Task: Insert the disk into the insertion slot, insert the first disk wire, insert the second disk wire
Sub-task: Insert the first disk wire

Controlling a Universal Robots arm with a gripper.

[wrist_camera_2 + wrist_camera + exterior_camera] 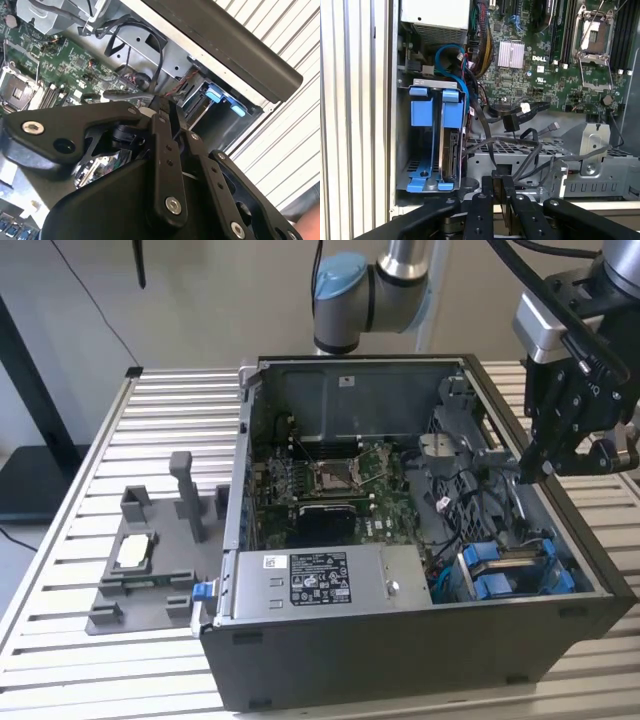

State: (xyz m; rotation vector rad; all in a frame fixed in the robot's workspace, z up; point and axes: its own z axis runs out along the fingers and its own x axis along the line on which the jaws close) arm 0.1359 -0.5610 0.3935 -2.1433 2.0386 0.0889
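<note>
— What is the table (70, 520) made of?
— Ribbed bare metal with a dull silver sheen. The computer case (400, 660) is smooth, matt dark grey.
— And the blue part?
— The disk carrier (451, 102) looks like smooth, slightly glossy plastic. It sits in a drive cage (415, 165) of grey sheet metal.
— The gripper (498, 180)?
— Matt black, with shiny screw heads. The power supply (390, 575) is bare silver metal with a paper-like label.

black-and-white label (318, 577) on power supply box (402, 562), print too small to read, white lettering (542, 58) on motherboard (560, 85)
</note>
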